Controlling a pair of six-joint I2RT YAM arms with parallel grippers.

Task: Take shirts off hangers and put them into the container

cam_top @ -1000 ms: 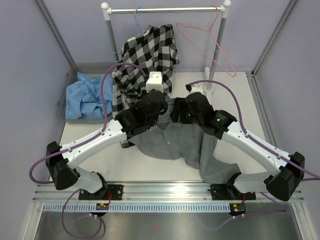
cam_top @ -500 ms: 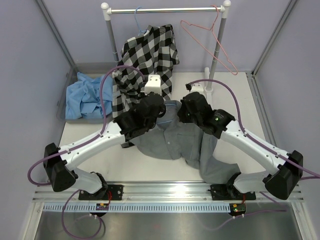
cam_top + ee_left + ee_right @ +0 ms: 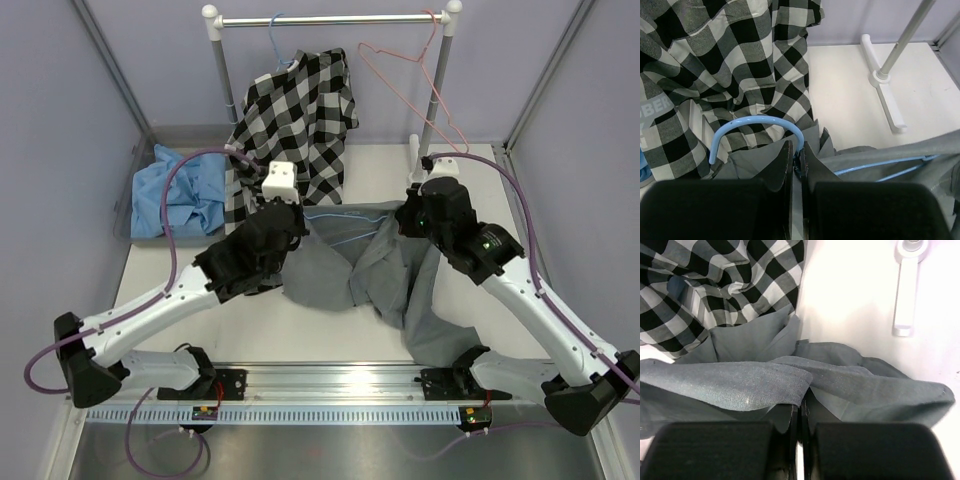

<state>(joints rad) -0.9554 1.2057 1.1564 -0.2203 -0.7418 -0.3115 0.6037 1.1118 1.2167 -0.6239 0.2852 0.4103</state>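
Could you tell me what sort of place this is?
Probably a robotics lab test cell: plain lavender partition walls, a small clothes rack on a white table, and two arms bolted to a metal rail.

The only lettering that can be read is on the checked shirt. In the left wrist view, a grey patch at its left edge shows pale capitals ending in "BER". The beginning is cut off.

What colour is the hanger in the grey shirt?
Light blue. The hanger shows best in the left wrist view.
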